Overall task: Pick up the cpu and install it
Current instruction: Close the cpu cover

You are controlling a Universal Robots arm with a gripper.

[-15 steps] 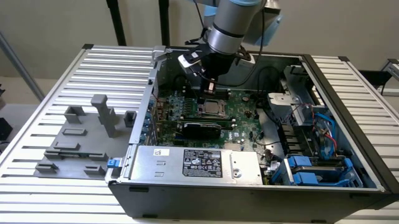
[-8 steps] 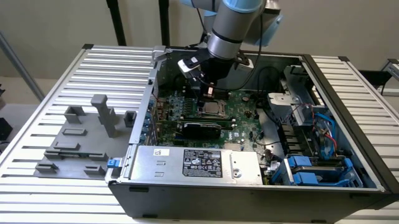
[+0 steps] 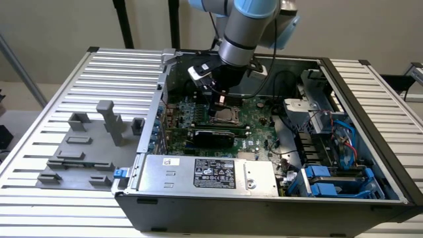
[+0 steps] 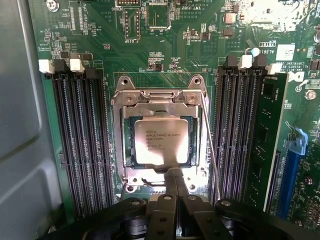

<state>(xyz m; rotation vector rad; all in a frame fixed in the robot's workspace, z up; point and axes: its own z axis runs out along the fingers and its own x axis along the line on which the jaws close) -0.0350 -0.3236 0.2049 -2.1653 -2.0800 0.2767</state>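
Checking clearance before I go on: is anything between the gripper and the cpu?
Nothing visible. The cpu lies in the socket frame with its top bare, and the shut gripper sits right at its edge.

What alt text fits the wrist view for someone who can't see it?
The cpu lies flat in the metal-framed socket on the motherboard, with the shut gripper poised right by its edge. Rows of dark memory slots flank the socket.
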